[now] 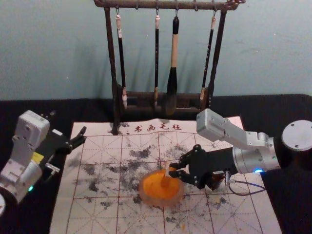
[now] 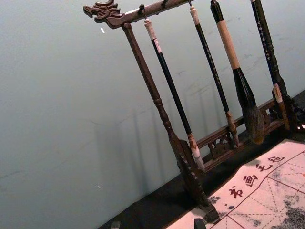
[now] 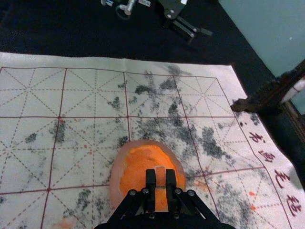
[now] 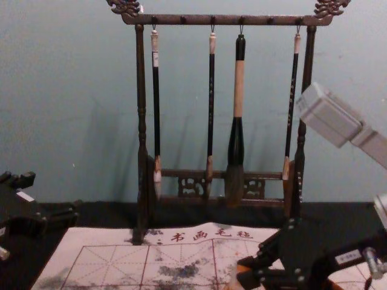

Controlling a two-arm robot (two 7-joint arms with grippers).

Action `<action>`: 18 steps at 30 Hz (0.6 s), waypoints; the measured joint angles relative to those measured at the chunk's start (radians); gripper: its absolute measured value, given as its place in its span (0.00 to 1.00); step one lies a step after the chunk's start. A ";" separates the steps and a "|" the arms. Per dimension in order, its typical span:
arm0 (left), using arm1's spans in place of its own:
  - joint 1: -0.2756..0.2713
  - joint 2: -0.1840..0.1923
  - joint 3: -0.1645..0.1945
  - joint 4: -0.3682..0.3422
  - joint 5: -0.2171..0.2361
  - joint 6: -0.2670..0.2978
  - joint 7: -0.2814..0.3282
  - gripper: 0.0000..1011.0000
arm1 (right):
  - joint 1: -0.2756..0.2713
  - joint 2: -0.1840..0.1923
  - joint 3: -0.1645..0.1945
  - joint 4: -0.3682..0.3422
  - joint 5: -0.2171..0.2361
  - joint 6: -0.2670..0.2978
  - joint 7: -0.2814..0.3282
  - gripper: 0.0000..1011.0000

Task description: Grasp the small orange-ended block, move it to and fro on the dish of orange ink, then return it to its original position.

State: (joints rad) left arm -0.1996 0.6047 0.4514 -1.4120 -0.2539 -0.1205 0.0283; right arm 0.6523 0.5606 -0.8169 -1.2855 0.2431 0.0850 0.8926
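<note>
At one o'clock on one dish of orange ink (image 1: 144,196): one pale, orange-ended block (image 1: 167,167), clamped in the right gripper (image 1: 174,170).
Left gripper (image 1: 84,135), fingers apart, at ten o'clock; four brushes (image 1: 173,68) hang at twelve.

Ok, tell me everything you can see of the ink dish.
The ink dish is round, with a thick, pale pinkish rim that looks like stone or glass. Bright orange ink coats its inside unevenly. It lies flat on the grid-lined calligraphy mat, amid grey smudges. Over it, the right gripper holds the small block; whether the block touches the ink is hard to tell.
</note>
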 joint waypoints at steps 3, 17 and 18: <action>0.000 0.000 0.000 0.000 0.000 0.000 0.000 0.99 | -0.002 0.006 0.002 -0.005 -0.001 0.004 -0.001 0.10; 0.000 0.000 0.000 0.000 0.000 0.000 0.000 0.99 | -0.029 0.054 0.009 -0.071 -0.003 0.026 0.009 0.10; 0.000 0.000 0.000 0.000 0.000 0.000 0.000 0.99 | -0.030 0.056 0.009 -0.075 -0.003 0.026 0.010 0.10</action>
State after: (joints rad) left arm -0.1995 0.6047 0.4514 -1.4120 -0.2539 -0.1205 0.0283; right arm 0.6221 0.6164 -0.8080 -1.3606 0.2406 0.1112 0.9029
